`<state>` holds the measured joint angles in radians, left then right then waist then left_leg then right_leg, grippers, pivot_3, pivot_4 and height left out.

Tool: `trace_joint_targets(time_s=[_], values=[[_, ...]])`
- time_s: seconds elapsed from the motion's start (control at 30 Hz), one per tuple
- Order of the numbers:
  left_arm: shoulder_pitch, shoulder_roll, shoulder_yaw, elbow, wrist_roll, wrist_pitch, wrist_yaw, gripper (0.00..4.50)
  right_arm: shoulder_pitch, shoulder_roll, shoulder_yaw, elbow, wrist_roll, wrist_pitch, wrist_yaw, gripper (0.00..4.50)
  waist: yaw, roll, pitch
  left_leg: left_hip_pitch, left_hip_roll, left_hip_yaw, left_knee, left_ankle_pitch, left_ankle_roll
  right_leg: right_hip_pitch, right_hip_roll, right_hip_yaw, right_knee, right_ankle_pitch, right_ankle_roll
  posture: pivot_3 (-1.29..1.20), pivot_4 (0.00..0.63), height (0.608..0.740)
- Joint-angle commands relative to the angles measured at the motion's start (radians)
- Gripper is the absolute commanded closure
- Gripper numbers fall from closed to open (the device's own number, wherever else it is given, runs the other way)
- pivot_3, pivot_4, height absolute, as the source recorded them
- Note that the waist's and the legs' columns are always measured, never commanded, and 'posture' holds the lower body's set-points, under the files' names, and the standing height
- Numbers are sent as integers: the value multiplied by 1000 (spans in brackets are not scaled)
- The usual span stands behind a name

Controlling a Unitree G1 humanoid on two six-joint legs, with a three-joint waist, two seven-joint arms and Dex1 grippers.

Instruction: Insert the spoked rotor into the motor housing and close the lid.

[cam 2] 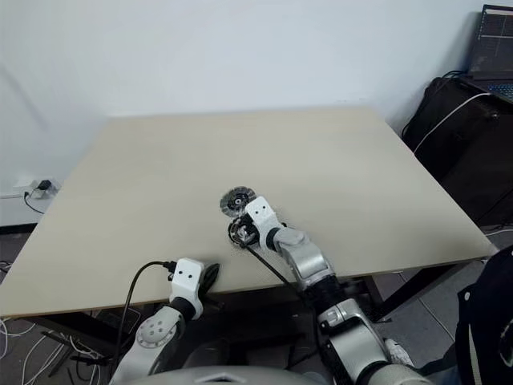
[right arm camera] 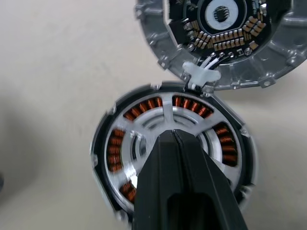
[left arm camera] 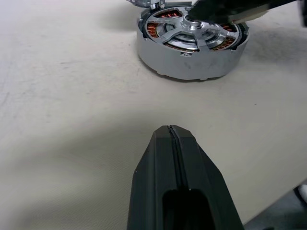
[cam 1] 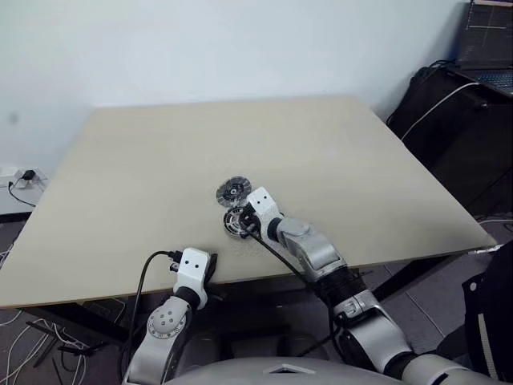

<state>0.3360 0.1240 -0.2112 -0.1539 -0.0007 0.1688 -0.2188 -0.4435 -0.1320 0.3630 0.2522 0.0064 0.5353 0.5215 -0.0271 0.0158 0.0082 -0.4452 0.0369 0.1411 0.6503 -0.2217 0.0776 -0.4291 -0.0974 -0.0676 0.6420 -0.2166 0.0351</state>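
The motor housing (right arm camera: 101, 152), a grey cup with coppery windings, stands near the table's front edge. The silver spoked rotor (right arm camera: 162, 111) lies inside it. The lid (right arm camera: 225, 43) lies flat just behind the housing, touching its rim, dark centre face up, also seen as the lid (cam 1: 233, 191). My right gripper (right arm camera: 172, 134) is shut with its tip over the rotor's hub; I cannot tell whether it touches. My left gripper (left arm camera: 169, 129) is shut and holds nothing, resting on bare table in front of the housing (left arm camera: 187, 60), at the table's front edge (cam 1: 210, 269).
The beige table (cam 1: 160, 152) stretches wide behind and to both sides of the parts. A laptop (cam 1: 489, 48) sits on a black stand with cables at the far right. A wall socket (cam 1: 24, 176) is low on the left.
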Motion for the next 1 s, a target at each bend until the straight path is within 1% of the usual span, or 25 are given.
trace_joint_targets(time_s=[0.03,0.1,0.13,0.17,0.23,0.3,0.37,0.53,0.77,1.0], values=[[-14,-4,-9,-10,5,-14,0,4500,-47,-70,51,-139,-24,15,98,4097,0,0,0,0,0,0,0,0,0,0,0,0,0,0,0,0,0,740],[-16,-6,-10,-9,5,-12,0,4500,-65,-122,91,-165,-48,22,149,3584,-1,-1,1,0,0,0,0,0,0,0,0,0,0,0,-1,0,0,740],[-18,-7,-10,-8,5,-12,0,4500,-76,-154,121,-180,-64,21,186,3252,-1,-1,1,0,0,0,0,0,0,0,0,0,0,0,-1,0,0,740],[-21,-7,-11,-7,4,-11,0,4500,-88,-195,163,-194,-94,9,227,2874,0,-1,1,0,0,0,0,0,0,0,0,0,0,0,-1,0,0,740],[-25,-9,-11,-4,4,-10,0,4500,-118,-278,255,-206,-178,-55,296,2286,1,-2,2,0,0,-1,1,0,0,0,0,-1,0,0,-1,0,0,740],[-29,-12,-11,-1,3,-12,1,4500,-148,-317,302,-207,-213,-91,349,2286,3,-4,3,0,0,-1,1,0,0,0,0,-1,0,0,0,0,0,740],[-31,-14,-11,2,2,-13,2,4500,-180,-332,331,-203,-230,-115,402,2286,3,-5,5,0,0,-1,1,0,0,0,0,-1,0,-1,0,0,0,740],[-33,-23,-10,10,1,-21,7,4500,-245,-316,393,-135,-296,-178,469,2286,3,-7,7,0,1,-1,1,0,0,0,1,-2,0,-1,0,0,0,740],[-23,-32,-6,12,2,-32,19,4500,-286,-258,416,-20,-345,-241,511,2286,7,-10,8,-1,0,-1,3,0,0,0,0,-2,0,0,-1,0,0,740],[-19,-39,-4,14,0,-40,31,4500,-314,-222,401,76,-374,-282,525,2286,5,-10,8,-1,0,-1,3,0,0,0,0,-2,1,0,-1,0,0,740]])
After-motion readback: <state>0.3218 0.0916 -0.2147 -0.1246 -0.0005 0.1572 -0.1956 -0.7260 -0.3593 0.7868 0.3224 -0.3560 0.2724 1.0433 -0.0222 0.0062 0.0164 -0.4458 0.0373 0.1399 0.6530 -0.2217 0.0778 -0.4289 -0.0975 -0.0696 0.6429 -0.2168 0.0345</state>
